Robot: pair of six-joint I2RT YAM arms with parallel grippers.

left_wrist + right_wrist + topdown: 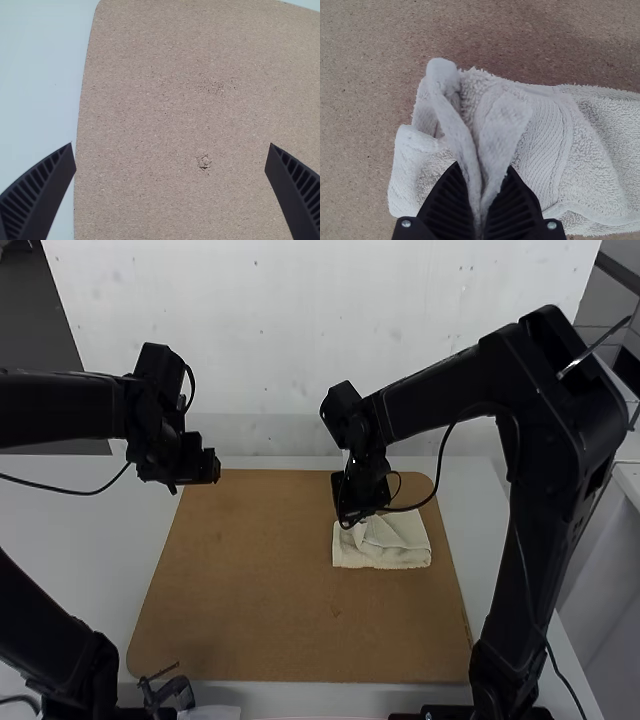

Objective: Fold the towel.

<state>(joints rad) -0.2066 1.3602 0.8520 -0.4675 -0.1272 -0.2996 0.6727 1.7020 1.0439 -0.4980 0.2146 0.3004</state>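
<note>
The cream towel [398, 545] lies folded into a small, roughly rectangular bundle on the right part of the brown board, its far side rumpled. Over that far left part is my right gripper [352, 522]. In the right wrist view, the towel [545, 145] has a raised pinch of cloth between the ribbed black fingers, and my right gripper [482, 200] is shut on it. My left gripper [212, 478] hangs above the board's far left corner, away from the towel. Its fingers stand wide apart over bare board in the left wrist view, where my left gripper [172, 159] is open.
The brown board [270, 590] lies on a white table [90, 540]. A pale wall rises behind the table. At the near left edge is a small dark clamp-like object [170, 692]. My right arm arches over the table's right side, with a cable hanging along it.
</note>
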